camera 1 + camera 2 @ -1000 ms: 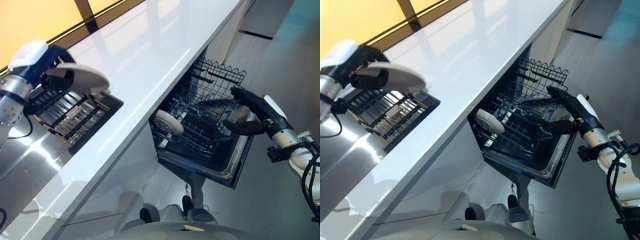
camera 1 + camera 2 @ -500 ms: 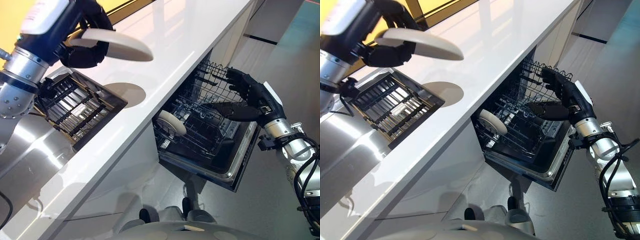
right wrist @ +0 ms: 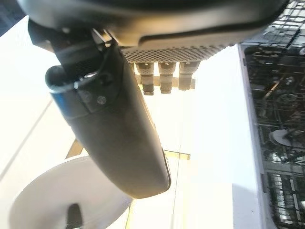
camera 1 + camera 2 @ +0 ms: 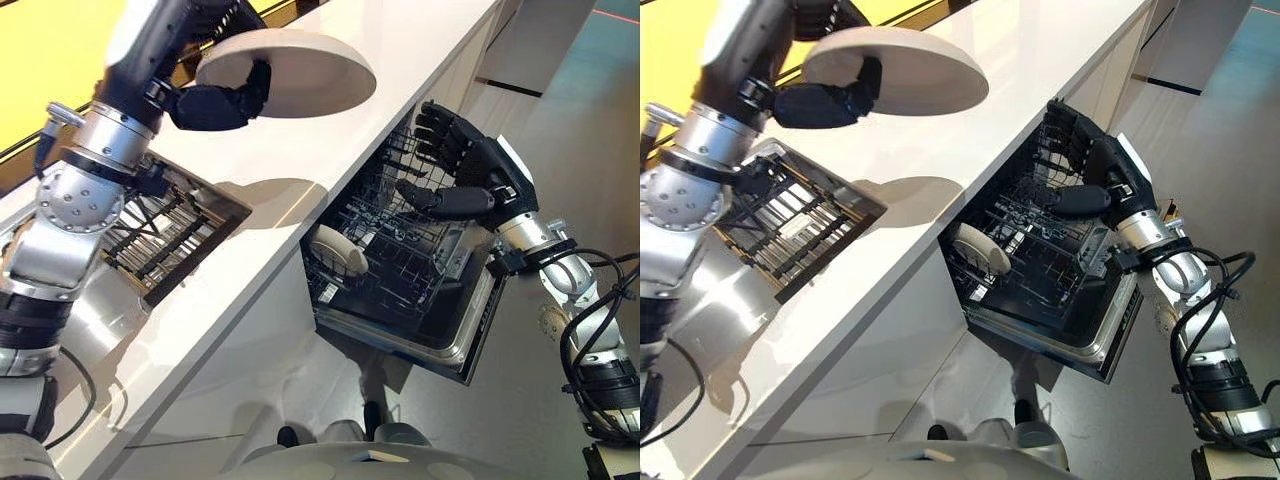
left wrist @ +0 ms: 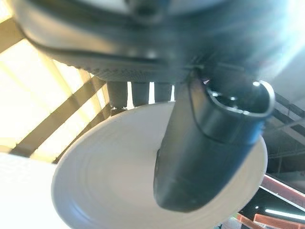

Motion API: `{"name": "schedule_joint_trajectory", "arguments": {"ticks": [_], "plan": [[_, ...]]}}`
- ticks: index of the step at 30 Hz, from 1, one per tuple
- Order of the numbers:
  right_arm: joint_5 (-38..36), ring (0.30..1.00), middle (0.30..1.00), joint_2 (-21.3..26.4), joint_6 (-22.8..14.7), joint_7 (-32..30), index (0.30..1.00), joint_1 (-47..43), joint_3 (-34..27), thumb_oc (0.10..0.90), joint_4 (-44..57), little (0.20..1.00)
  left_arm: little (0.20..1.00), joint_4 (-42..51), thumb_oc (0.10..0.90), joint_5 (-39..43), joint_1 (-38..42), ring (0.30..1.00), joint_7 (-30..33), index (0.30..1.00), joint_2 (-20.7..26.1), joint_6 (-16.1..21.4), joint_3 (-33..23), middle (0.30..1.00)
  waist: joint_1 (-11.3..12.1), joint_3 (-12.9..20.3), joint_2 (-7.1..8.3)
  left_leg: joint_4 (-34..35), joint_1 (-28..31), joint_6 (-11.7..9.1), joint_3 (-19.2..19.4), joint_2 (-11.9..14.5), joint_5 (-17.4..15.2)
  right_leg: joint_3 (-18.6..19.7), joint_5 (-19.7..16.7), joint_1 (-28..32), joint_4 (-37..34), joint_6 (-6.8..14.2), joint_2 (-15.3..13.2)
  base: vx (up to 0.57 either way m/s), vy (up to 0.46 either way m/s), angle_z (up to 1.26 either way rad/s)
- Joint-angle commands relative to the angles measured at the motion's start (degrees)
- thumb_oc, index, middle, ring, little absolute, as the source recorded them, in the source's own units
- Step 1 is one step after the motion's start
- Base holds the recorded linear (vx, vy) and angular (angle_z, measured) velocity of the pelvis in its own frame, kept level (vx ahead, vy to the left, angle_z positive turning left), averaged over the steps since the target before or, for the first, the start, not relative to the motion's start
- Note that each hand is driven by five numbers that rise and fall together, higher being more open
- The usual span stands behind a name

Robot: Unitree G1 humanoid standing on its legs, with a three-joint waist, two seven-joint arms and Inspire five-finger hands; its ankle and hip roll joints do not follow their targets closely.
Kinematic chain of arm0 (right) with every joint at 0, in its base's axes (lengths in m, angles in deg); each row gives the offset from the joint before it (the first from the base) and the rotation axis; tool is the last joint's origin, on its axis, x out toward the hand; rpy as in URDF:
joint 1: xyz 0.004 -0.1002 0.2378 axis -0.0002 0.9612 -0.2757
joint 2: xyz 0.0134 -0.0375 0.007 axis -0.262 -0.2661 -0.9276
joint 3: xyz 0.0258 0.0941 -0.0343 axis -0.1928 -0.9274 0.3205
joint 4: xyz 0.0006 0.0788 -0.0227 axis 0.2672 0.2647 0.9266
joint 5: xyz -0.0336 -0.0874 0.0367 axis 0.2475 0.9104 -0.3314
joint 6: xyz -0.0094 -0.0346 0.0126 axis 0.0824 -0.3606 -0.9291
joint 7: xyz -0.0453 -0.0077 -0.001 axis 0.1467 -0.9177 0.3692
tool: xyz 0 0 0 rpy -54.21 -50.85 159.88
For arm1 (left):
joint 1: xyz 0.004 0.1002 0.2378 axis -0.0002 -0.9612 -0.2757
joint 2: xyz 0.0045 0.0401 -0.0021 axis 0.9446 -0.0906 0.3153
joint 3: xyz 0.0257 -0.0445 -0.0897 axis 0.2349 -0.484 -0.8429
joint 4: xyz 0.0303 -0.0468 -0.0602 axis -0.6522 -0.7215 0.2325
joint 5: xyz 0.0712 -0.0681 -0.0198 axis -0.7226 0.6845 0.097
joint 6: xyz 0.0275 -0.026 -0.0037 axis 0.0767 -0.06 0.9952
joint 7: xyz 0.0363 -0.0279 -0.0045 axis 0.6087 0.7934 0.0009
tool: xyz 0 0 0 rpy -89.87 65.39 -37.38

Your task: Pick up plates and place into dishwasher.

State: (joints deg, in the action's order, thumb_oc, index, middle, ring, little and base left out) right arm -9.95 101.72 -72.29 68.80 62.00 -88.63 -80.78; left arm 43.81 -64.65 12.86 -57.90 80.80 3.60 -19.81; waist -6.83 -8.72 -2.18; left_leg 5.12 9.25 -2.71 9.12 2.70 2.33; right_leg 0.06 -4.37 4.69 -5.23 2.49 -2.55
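The left hand (image 4: pixel 215 103) is raised above the white countertop (image 4: pixel 330 150) with its fingers and thumb pinching a white plate (image 4: pixel 290 72) at the rim nearest the wrist. The plate is held steeply tilted and clear of the surface, and its shadow falls on the countertop below it. In the left wrist view the thumb (image 5: pixel 205 148) lies across the plate's face with the fingers tucked behind the far rim, so the grasp is confirmed.

The right hand (image 4: pixel 465 175) hangs over the open dishwasher (image 4: pixel 400 270), fingers spread and straight, thumb out, holding nothing. It sits above the upper wire rack (image 4: pixel 420 160) and appears clear of the wires, though contact cannot be ruled out from this angle.

A second plate (image 4: pixel 340 250) stands on edge in the pulled-out dishwasher basket (image 4: pixel 1030 270), toward the end nearer the countertop. The dishwasher door (image 4: pixel 470 330) is lowered, and its inner face shows a pale metal rim.

The countertop is a long, glossy white slab running diagonally across the scene, and it reflects the light strongly. Set into it, near the left arm, is a dark recessed dish rack (image 4: pixel 170 235) with metal bars, beside a brushed steel surface (image 4: pixel 90 320). Behind the counter is a yellow wall panel (image 4: pixel 50 60) divided by dark frames. The floor (image 4: pixel 560 90) beyond the dishwasher is pale grey and smooth, and pale cabinet fronts (image 4: pixel 520 40) stand at the far end.
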Motion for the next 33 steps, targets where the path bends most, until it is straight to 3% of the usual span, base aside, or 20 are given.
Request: {"name": "schedule_joint_trajectory", "arguments": {"ticks": [1, 13, 33], "plan": [[-2.19, 0.900, 0.900, -1.12, -4.64, -0.16, 0.900, -7.71, -0.71, 0.800, 5.41, 0.900, 0.200, -3.83, 0.100, 0.90, 9.89, 0.300, 3.37, 0.300, -1.36, 2.11, 0.40, 0.300, -1.18, 6.71, 1.76, -0.12, -0.58, 2.04, -2.02, -3.74, -1.49, -1.45, -0.68, 1.19, 0.40, 2.26, 1.88, 0.00, -0.012, -0.09], [-3.05, 0.900, 0.900, -2.41, -4.29, 1.53, 0.900, -8.47, -1.62, 0.800, 5.80, 0.900, 0.200, -6.22, 0.100, 2.02, 10.01, 0.300, 1.38, 0.300, -5.79, 0.86, 3.21, 0.300, -2.22, 6.99, 2.17, -0.12, -0.35, 2.09, -0.84, -3.40, -1.36, -0.69, -1.18, 0.99, 0.27, 2.29, 2.16, 0.01, -0.003, -0.03], [-2.10, 0.900, 0.900, -4.30, -2.68, -0.10, 0.900, -15.30, 2.12, 0.800, 4.16, 0.900, 0.200, -6.37, 0.100, 5.52, 12.27, 0.300, -2.64, 0.300, -14.02, -1.85, 9.06, 0.300, -2.28, 6.84, 2.74, -0.12, 0.04, 2.55, -0.75, -3.37, -1.56, -0.24, -1.31, 1.27, 0.23, 2.05, 2.27, 0.01, 0.000, 0.00]]}}
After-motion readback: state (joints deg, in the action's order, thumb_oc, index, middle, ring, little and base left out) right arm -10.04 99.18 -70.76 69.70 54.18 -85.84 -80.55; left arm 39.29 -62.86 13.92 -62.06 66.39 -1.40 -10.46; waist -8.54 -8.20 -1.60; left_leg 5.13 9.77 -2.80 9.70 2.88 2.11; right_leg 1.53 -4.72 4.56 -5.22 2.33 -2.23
